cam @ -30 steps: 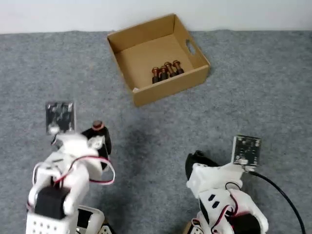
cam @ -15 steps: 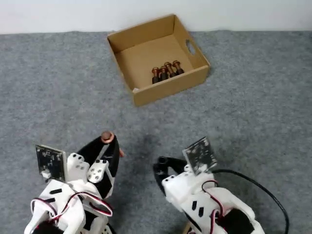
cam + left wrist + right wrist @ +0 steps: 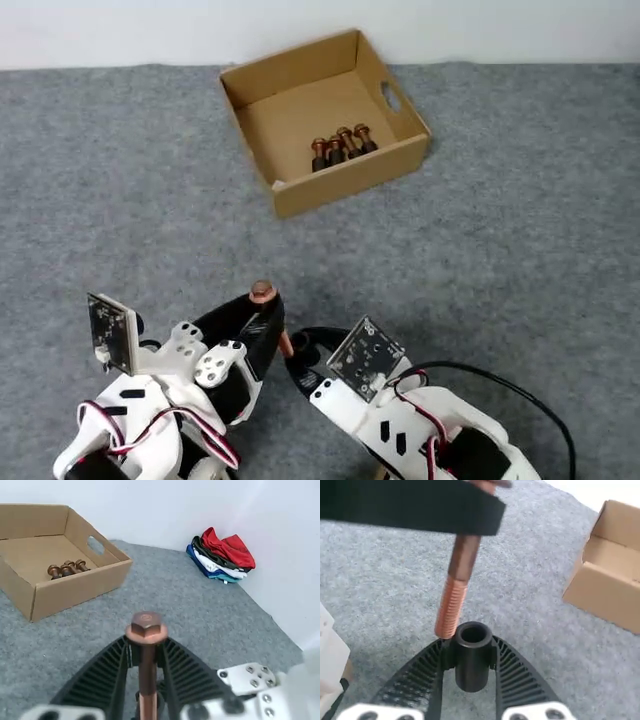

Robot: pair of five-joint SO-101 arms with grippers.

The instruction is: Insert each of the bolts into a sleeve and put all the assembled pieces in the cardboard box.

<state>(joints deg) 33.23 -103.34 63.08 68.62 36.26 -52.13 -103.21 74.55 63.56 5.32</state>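
Bolt: shank clamped between the left gripper jaws, head up, tilted. Threaded tip sits just beside the rim of the black sleeve, outside the bore. Sleeve upright, jaws of right gripper closed around it. Cardboard box well apart, farther back on the table; row of assembled pieces inside.

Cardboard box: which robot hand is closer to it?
Left. The left hand, gripping a bolt, sits a little closer to the cardboard box. The right hand, gripping a black sleeve, is just behind it, farther from the box.
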